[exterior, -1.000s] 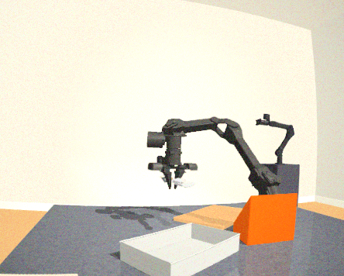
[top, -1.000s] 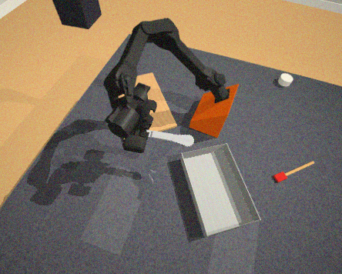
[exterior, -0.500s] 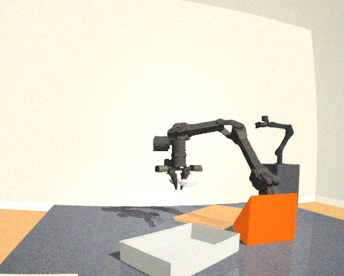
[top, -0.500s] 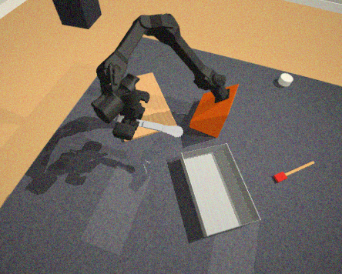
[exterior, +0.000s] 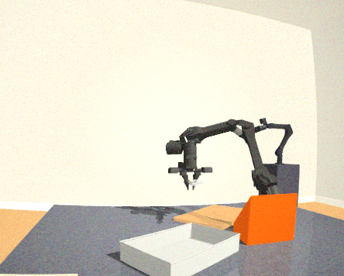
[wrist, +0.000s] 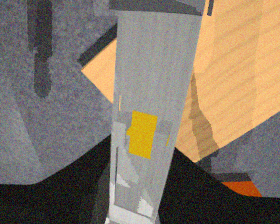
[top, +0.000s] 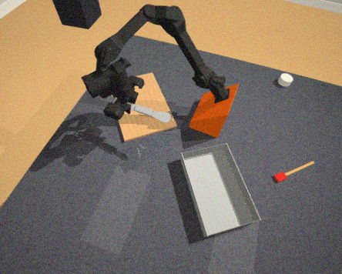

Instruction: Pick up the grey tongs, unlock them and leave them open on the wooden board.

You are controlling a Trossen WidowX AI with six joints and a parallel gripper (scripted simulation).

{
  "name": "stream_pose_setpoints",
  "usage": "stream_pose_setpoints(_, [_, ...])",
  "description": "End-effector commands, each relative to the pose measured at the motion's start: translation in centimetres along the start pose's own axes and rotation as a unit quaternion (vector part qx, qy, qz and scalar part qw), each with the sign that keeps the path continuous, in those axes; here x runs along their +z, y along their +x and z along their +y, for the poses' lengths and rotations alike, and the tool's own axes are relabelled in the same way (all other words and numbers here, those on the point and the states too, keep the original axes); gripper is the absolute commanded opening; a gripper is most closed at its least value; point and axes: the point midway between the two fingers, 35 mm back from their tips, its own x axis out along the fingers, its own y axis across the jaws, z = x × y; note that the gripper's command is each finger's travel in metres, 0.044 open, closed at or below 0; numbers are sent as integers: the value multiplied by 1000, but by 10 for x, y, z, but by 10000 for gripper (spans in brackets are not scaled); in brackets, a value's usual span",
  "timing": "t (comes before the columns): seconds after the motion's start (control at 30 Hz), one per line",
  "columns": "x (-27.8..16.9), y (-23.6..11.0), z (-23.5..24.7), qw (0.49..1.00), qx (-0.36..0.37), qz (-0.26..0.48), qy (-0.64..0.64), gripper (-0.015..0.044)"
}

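My gripper (top: 122, 107) (exterior: 191, 183) is shut on the grey tongs (top: 151, 112) (exterior: 194, 183) (wrist: 150, 97) and holds them high in the air over the wooden board (top: 154, 92) (exterior: 209, 214) (wrist: 234, 66). In the top view the tongs reach out from the fingers towards the board's right side. In the wrist view they run up the middle as a closed grey bar with a yellow lock tab (wrist: 143, 135). The grey roasting tin (top: 235, 181) (exterior: 155, 252) stands empty in front of the board.
An orange wedge block (top: 213, 109) (exterior: 267, 222) stands right of the board at the arm's base. A red-headed tool with a wooden handle (top: 293, 171) and a small white cylinder (top: 285, 79) lie far right. A dark box (top: 77, 11) stands at the back left.
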Motion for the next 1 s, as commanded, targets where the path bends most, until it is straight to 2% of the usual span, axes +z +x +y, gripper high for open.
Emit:
stream_pose_setpoints(0.0, [13, -1, -18, 1000, 4, 3, 18, -150])
stream_pose_setpoints(0.47, [49, -9, -84, 997, 13, -10, 80, -150])
stream_pose_setpoints(0.97, [67, -28, -151, 990, 15, -47, 132, -150])
